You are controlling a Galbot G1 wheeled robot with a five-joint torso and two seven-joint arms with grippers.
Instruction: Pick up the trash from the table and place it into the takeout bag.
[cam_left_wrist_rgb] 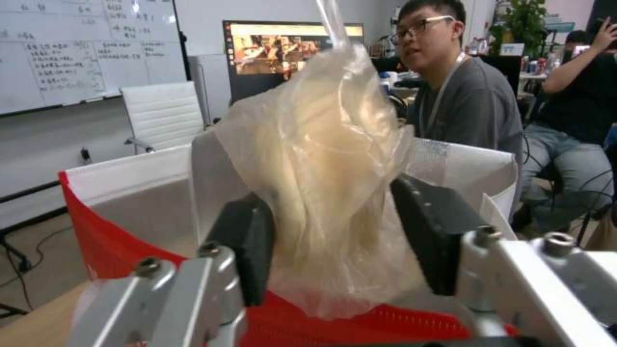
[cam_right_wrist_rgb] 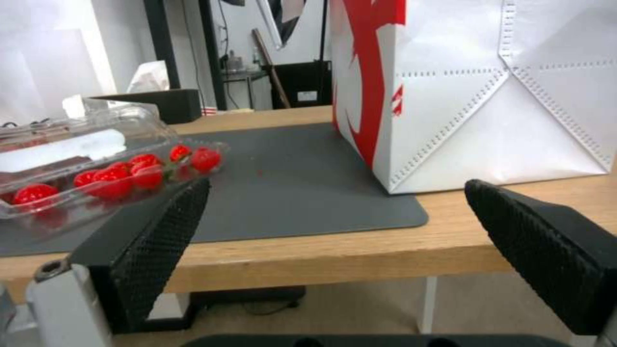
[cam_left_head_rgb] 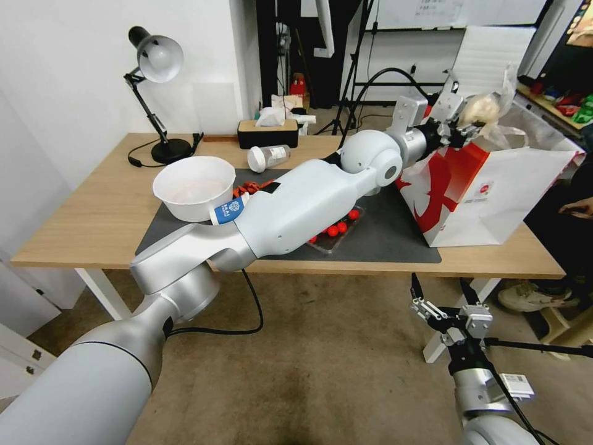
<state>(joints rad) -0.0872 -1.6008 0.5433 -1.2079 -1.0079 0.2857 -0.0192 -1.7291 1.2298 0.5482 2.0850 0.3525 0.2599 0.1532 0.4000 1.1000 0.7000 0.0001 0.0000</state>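
Left gripper: stretched right across the table, up at the mouth of the takeout bag, black pads pinched on the clear plastic bag!
Clear plastic bag: thin, crinkly film, soft beige lump inside; it pokes up above the fingers over the bag's open top.
Takeout bag: big boxy paper bag, white sides with a red swirl, small round red mark on the front; perforated fold lines show on its white side in the right wrist view. It stands on the right end of the dark grey mat.
Right gripper: low, in front of the table's near edge, textured black fingers spread wide, nothing between them.
Table: light wood top, white legs.
Bowl: white-looking, shallow, round, sitting at the mat's left end.
Paper cup: blue and white, tipped on its side against the bowl; the print can't be read.
Jar: clear, white lid, lying on its side behind the mat.
Clamshell box: clear plastic, lid ajar, glossy red round fruits inside, on the mat.
Tissue box: dark with a wooden top, at the table's back.
Desk lamp: black arm, grey shade, back left.
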